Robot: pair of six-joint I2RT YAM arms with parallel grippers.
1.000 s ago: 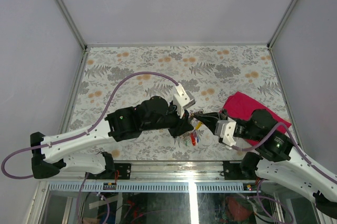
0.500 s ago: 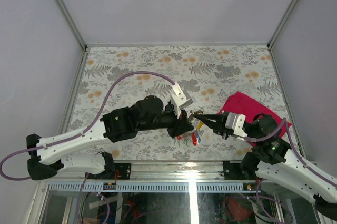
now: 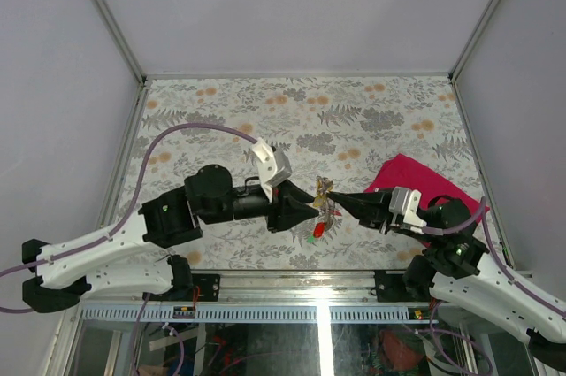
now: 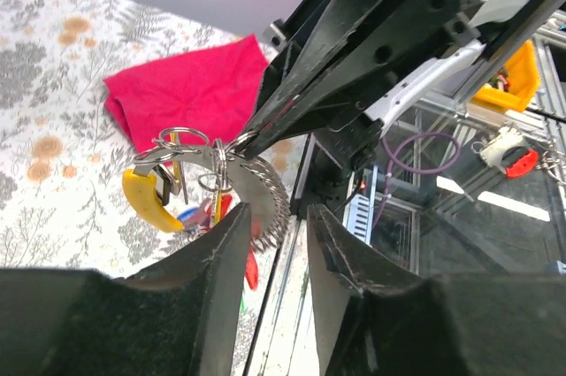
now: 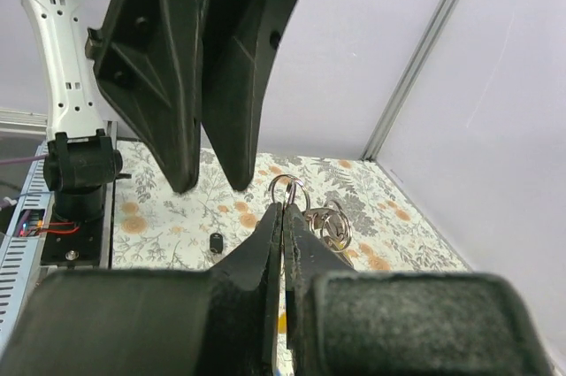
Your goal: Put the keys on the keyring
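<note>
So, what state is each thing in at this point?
left gripper: open, beside the keys
right gripper: shut on the keyring
keyring: pinched, held above the table
keys: hanging below the keyring
magenta cloth: lying rumpled on the table

Far half of the counter [image 3: 265, 102]: unobstructed from side wall to side wall.

Near centre: the left pincer [image 3: 313, 211] and the right pincer [image 3: 341, 199] stand tip to tip above the counter. The keyring [image 4: 183, 138] and the hanging keys [image 3: 318, 229] fill the gap between them, so there is no passage there.

Right side: a magenta cloth [image 3: 409, 174] lies partly under the right arm.

Left side: a purple cable [image 3: 177, 131] arches over the counter.

The left pincer's jaws stand parted, leaving a narrow slot.
</note>
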